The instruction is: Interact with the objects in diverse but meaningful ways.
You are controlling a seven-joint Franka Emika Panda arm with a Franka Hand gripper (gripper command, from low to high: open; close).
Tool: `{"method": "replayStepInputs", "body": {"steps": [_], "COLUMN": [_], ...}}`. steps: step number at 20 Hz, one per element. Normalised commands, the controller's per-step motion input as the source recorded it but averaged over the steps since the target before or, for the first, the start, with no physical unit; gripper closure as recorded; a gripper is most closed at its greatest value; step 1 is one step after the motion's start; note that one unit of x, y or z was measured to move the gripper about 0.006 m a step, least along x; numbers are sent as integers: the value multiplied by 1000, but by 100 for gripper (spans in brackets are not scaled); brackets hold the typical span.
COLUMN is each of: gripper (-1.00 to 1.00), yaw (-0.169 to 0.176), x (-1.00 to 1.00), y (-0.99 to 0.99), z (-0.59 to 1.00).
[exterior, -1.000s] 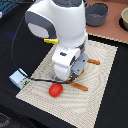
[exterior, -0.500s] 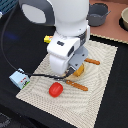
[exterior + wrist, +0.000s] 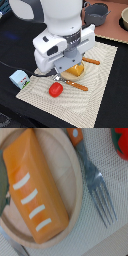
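The orange ridged bread block [image 3: 76, 71] lies on a small round wooden plate [image 3: 64, 78] on the woven placemat [image 3: 97, 97]. My gripper [image 3: 69, 65] hangs directly over the plate; its fingers are hidden behind the white hand, so I cannot tell how they stand. The wrist view shows the bread [image 3: 35, 183] close up on the plate [image 3: 76, 198], untouched. The red tomato [image 3: 55, 89] sits on the mat near the plate and also shows in the wrist view [image 3: 121, 143]. The light blue carton [image 3: 20, 79] stands off the mat at the exterior view's left. The yellow box is out of view.
A fork with an orange handle [image 3: 76, 85] lies beside the plate, also seen in the wrist view [image 3: 97, 190]. A second orange-handled utensil [image 3: 91, 61] lies on the plate's far side. A grey pot [image 3: 97, 13] and a bowl [image 3: 124, 19] stand at the back.
The hand has lifted and shifted slightly, uncovering part of the bread and plate that it hid a second ago. The objects have not moved.
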Motion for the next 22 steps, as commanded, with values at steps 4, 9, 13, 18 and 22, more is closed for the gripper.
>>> {"method": "replayStepInputs", "body": {"steps": [4, 9, 13, 18, 22], "gripper": [-100, -100, -100, -100, -100], "yaw": [-176, -147, -131, -133, -139], "x": [22, 0, 0, 32, 349], "y": [-439, -529, -446, -383, -164], "z": [16, -17, -46, -61, -11]}}
